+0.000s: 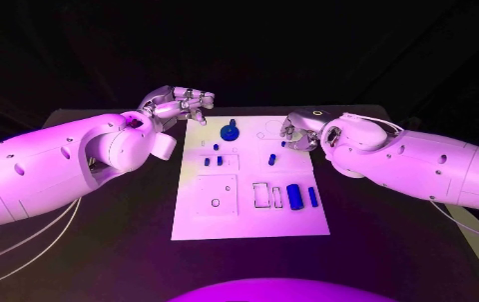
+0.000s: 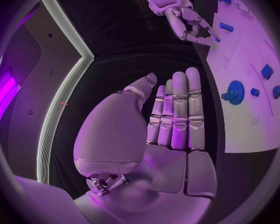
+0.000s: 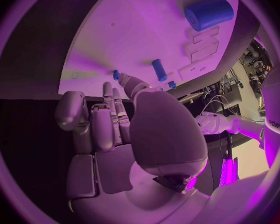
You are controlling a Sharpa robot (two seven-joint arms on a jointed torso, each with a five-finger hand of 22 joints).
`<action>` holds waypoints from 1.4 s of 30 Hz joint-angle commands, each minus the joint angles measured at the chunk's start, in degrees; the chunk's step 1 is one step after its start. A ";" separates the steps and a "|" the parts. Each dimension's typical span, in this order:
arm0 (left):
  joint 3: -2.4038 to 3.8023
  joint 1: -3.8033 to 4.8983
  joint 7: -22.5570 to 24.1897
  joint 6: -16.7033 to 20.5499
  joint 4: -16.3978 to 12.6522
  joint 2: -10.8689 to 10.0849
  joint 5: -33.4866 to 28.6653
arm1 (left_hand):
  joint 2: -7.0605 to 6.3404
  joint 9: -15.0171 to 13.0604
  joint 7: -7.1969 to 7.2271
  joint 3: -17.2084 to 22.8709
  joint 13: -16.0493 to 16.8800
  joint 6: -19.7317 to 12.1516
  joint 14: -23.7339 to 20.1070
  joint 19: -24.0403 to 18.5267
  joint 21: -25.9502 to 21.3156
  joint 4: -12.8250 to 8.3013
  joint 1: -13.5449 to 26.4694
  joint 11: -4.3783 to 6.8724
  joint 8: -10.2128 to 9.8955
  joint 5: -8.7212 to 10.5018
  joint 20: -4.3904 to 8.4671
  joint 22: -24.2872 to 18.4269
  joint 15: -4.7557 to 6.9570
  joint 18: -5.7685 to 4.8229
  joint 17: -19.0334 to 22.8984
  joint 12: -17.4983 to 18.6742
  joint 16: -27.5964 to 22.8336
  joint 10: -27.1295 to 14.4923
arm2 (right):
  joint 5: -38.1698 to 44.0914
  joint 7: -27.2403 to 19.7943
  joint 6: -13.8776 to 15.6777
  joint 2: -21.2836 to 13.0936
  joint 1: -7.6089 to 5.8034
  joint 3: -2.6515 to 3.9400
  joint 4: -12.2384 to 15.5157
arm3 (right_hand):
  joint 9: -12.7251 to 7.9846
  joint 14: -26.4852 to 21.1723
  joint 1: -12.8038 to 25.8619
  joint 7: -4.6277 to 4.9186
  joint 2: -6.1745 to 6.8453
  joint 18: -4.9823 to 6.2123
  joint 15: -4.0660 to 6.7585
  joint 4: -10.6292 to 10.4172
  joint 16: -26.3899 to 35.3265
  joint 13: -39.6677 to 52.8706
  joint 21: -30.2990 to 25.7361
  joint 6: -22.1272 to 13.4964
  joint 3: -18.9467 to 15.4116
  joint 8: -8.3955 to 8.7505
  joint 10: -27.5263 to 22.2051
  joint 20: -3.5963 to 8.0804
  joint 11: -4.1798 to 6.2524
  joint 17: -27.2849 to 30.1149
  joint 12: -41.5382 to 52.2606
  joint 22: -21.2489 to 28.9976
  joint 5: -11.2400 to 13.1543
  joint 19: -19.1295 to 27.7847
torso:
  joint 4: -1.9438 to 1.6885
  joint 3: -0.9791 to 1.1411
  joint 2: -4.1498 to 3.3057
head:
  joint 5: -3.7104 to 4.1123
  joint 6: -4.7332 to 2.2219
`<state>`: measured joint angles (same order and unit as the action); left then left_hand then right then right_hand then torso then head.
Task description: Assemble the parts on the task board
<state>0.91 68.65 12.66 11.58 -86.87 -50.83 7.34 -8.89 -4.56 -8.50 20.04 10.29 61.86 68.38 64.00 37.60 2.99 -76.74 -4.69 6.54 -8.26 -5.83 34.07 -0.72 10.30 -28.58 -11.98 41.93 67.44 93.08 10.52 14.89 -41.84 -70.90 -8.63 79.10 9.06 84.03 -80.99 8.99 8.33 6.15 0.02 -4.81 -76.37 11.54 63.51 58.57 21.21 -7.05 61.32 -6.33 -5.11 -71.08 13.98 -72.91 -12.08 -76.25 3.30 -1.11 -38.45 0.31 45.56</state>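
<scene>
The white task board (image 1: 250,212) lies in the middle of the black table. A blue gear (image 1: 230,133) stands near its far edge, also in the left wrist view (image 2: 234,92). Small blue pegs (image 1: 216,147) sit below the gear, and another peg (image 1: 271,158) lies to their right. A blue cylinder (image 1: 295,197) and a thin blue bar (image 1: 312,197) lie at the right. My left hand (image 1: 180,104) hovers off the board's far left corner, fingers straight and empty (image 2: 171,119). My right hand (image 1: 300,129) is at the board's far right edge, fingertips close to a small peg (image 3: 116,74), holding nothing.
Empty rectangular slots (image 1: 261,194) and a square plate with a hole (image 1: 217,194) mark the board's near half. Black table surface (image 1: 120,233) surrounds the board on both sides. Both forearms flank the board's far half.
</scene>
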 commanded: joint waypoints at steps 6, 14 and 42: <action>0.05 0.01 2.97 -0.99 -0.98 -0.34 -3.43 | 0.63 0.17 -0.40 -0.75 0.05 -0.50 0.21 0.73 -0.99 -0.26 -0.65 -0.18 0.04 0.12 0.00 -0.57 0.01 0.27 0.46 -0.48 -0.40 -0.62 | 1.96 0.55 -1.34 1.33 0.84 -0.08 -0.82 | -0.11 2.50 0.21 0.02 0.25 -0.58 -0.34 0.27 -0.50 -0.63 0.70 0.84 1.77 0.32 1.30 0.11 0.05 -0.29 -0.60 -0.58 -0.24 -0.49 | -0.03 0.13 -0.14 | -0.08 0.15; 0.05 0.01 2.98 -0.60 -1.27 -0.64 -3.48 | 0.79 0.24 -0.59 -0.96 0.03 -0.72 0.20 0.98 -1.36 -0.45 -1.06 -0.31 -0.06 0.10 -0.02 -0.88 -0.07 0.25 0.71 -0.52 -0.54 -0.89 | 2.89 1.57 -1.21 1.82 1.42 -0.11 -1.76 | -0.01 2.53 0.53 -0.34 0.14 -0.68 -0.19 0.40 -0.72 -0.94 1.29 1.82 2.50 0.03 2.16 0.26 0.37 -0.48 -0.74 -1.14 -0.63 -0.74 | 0.06 0.15 -0.15 | -0.12 0.21; 0.05 0.03 1.41 -0.72 -1.34 -0.91 -3.20 | 1.52 0.37 -0.95 -1.08 -0.05 -1.25 0.23 1.58 -2.07 -1.05 -2.35 -0.57 -0.28 -0.01 -0.03 -1.48 -0.18 0.25 1.24 -0.58 -0.72 -1.67 | 0.43 0.97 -3.59 2.68 2.14 -0.13 -3.56 | 0.45 2.54 -0.76 -0.97 -3.63 -1.04 0.62 4.01 -1.20 -2.00 3.39 4.69 8.47 -0.67 5.69 1.03 1.13 -0.87 -2.03 -3.38 1.90 -1.37 | 0.09 0.13 -0.11 | -0.12 0.90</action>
<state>0.91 68.64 14.16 11.48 -88.04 -51.76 4.31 -7.28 -4.25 -9.31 19.03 10.26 61.01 68.39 65.23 35.81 2.29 -78.44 -5.20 6.54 -8.27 -5.83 32.66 -0.72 10.28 -27.39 -12.21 41.43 66.12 94.68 11.21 14.50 -39.06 -69.26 -8.40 76.02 9.45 84.02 -81.29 7.87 5.70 6.16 0.43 -1.00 -77.35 9.60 66.67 62.96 29.29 -7.51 66.67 -5.40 -3.91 -71.88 12.18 -74.95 -10.25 -77.17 3.30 -0.96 -38.56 0.24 46.39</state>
